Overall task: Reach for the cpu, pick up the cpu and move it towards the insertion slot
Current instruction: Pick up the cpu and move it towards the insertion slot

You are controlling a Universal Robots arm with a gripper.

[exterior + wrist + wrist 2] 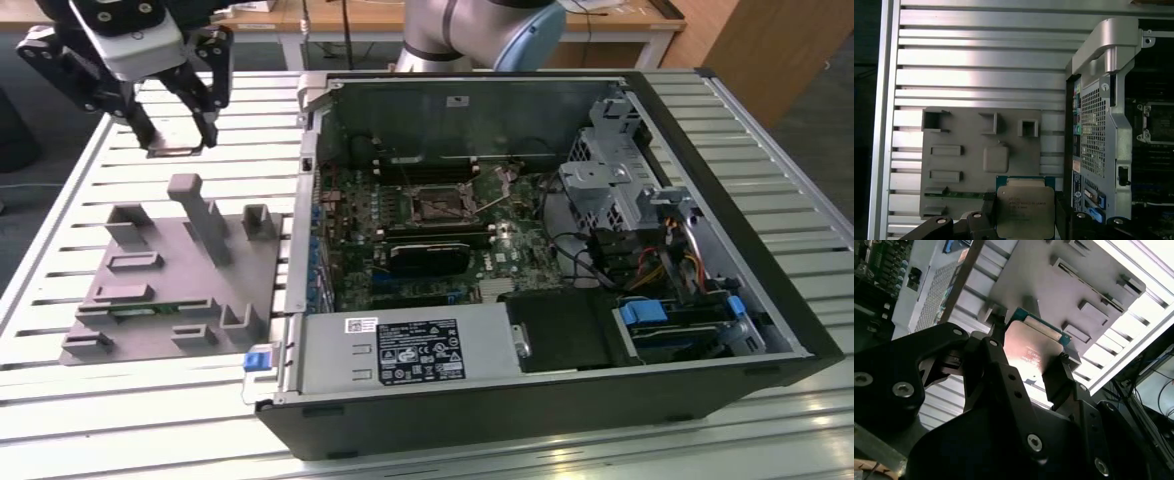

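Slatted table (120, 400): your gripper (1026, 212) clamps cpu (1025, 212), raised above grey fixture (964, 165) near far table edge. Pickup done; insertion slot (439, 204) well apart, transfer outstanding.

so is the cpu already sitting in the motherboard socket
No, in the first wrist view the cpu is clamped between the gripper fingers above the grey fixture tray, outside the computer case.

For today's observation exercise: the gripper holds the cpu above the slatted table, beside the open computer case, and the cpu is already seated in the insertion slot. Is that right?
Not quite. The cpu is not seated: the gripper holds it over the slatted table, as the first wrist view shows. In the exterior view the insertion slot inside the computer case sits apart from the gripper.
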